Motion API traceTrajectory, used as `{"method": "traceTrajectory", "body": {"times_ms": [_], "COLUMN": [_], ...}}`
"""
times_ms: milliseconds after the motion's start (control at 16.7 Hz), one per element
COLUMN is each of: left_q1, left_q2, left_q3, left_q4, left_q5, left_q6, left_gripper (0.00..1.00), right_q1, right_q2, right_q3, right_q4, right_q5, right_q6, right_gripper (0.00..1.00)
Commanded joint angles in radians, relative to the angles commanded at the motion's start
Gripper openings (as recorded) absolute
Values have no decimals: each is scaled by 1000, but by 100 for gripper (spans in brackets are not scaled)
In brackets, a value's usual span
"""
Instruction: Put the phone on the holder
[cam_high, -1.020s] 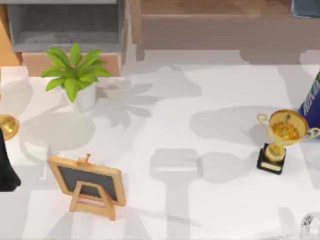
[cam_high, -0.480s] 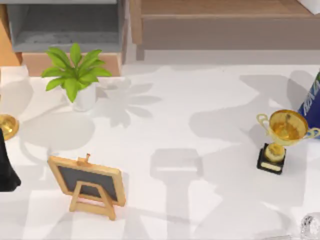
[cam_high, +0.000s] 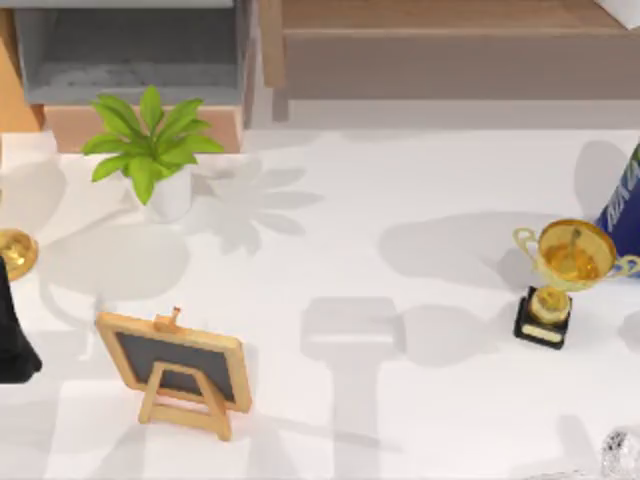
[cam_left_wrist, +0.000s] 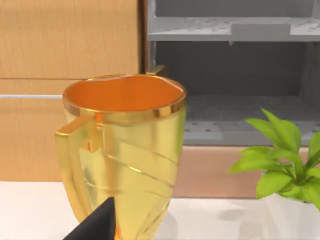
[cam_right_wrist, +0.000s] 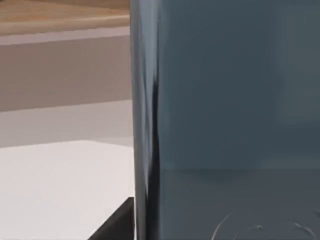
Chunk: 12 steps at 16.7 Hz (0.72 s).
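Looking at the right wrist view, you get the phone up close: a glossy dark grey-blue slab standing upright right against the camera, its rounded edge running vertically. A dark sliver of the right end effector pokes in just beside that edge, touching or nearly so. You cannot tell from this how far the fingers are apart, or whether they have the phone clamped.

From the top view, you see the white table with a small easel-style holder, a wooden frame around a dark panel, on the near left. A potted plant sits at the far left. A gold trophy on a black base stands at the right, with a blue object just behind it at the right edge. The holder carries nothing, and it sits well apart from the right edge.

On the left wrist view, a gold cup stands close to the camera, with a dark tip of the left end effector just in front of its base. You cannot tell its finger opening either. The same cup shows as a gold patch at the left edge of the top view.
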Motion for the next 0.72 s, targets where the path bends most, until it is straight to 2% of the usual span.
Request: {"method": "traceTrajectory", "body": {"times_ms": [240, 720], "left_q1": [0, 0], "left_q2": [0, 0], "left_q3": [0, 0], "left_q4": [0, 0], "left_q5": [0, 0], "left_q6": [0, 0], "left_gripper": [100, 100], "right_q1": [-48, -33], "right_q2": [-18, 9], "right_q3": [-63, -47], "right_q4": [35, 58], "right_q5": [-22, -10], "right_q6": [-25, -12], "right_gripper": [0, 0]}}
